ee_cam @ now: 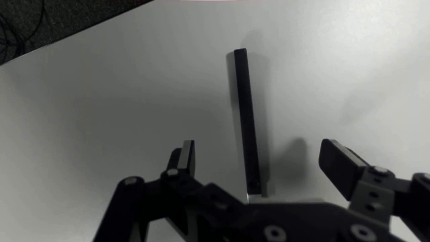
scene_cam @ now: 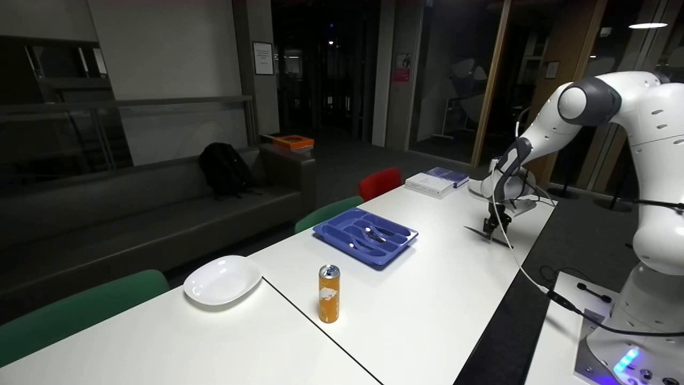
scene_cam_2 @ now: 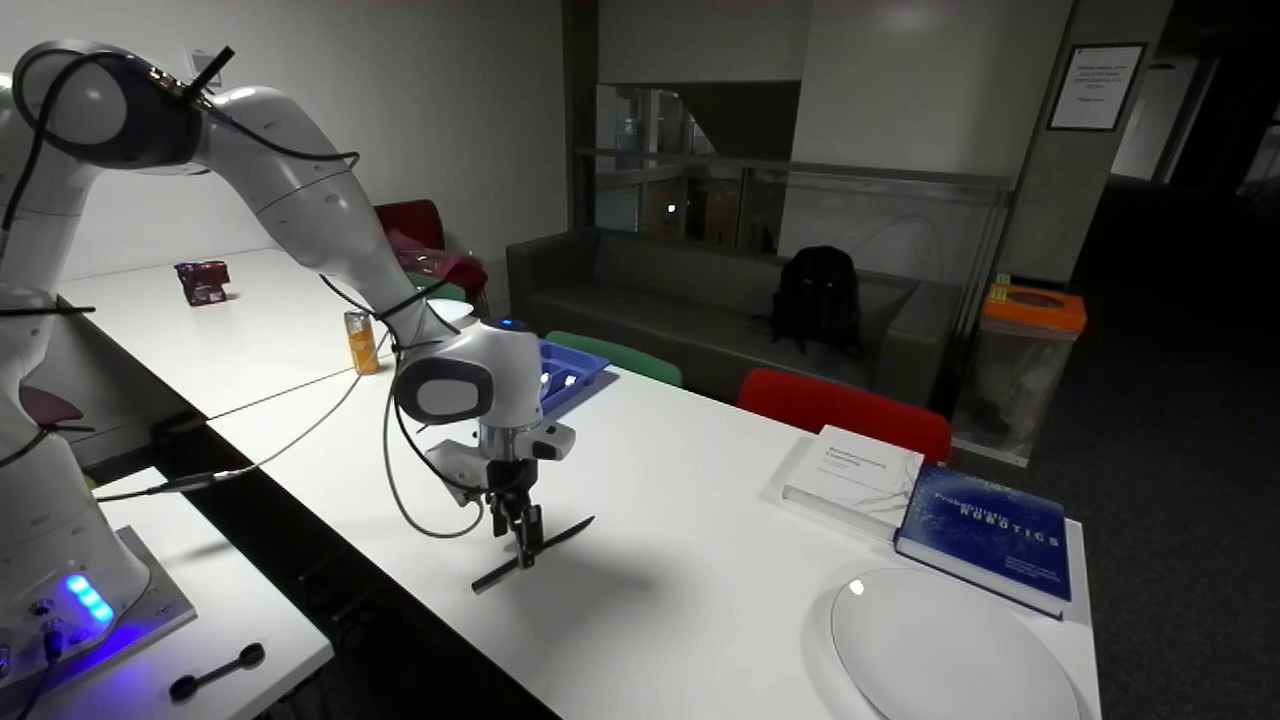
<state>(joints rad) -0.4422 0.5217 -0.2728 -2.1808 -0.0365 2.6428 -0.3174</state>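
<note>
A dark knife (ee_cam: 247,122) lies on the table (ee_cam: 386,84), its handle running between the 2 fingers of the hand (ee_cam: 258,156). They are spread wide, with clear space on each side and nothing pinched. The handle sits slightly nearer the finger at the left of the wrist view, so a small sideways correction would probably help. Such a thin thing likely wants low fingertips and a slow, even squeeze near where handle meets blade, to limit twisting. Farther out stand a blue cutlery tray (scene_cam: 377,261) and an orange can (scene_cam: 328,299); a white book (scene_cam_2: 853,475) adjoins a blue book (scene_cam_2: 985,535).
</note>
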